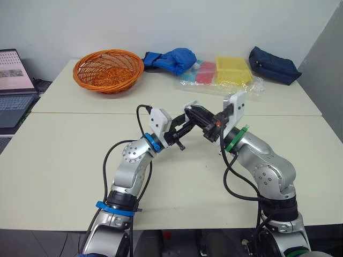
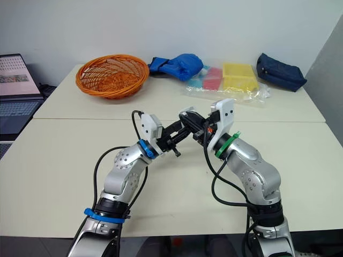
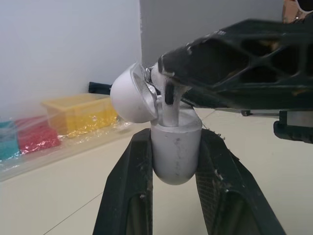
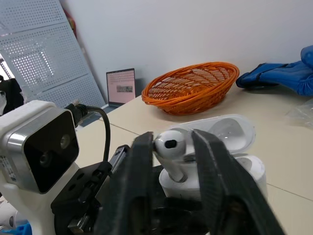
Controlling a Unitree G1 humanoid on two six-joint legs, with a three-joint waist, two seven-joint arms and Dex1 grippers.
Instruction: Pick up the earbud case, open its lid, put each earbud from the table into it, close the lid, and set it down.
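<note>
1. The earbud case [image 3: 176,164], lid [image 3: 131,100] open, is held clamped in the left pincer [image 3: 175,139], above the bench [image 1: 69,155].
2. An earbud [image 4: 171,154] is between the parted fingers of the right pincer [image 4: 172,141], its stem inside the case.

The earbud case [image 3: 176,152] is smooth white plastic with a soft sheen, and its lid [image 3: 131,95] is glossier. The earbud [image 4: 168,143] is glossy white plastic too. My left gripper [image 3: 176,139] has matt black fingers [image 3: 128,196] with finely rough pads. The basket [image 1: 109,69] is woven orange wicker, and the bundle [image 1: 174,59] beside the basket is blue cloth.
</note>
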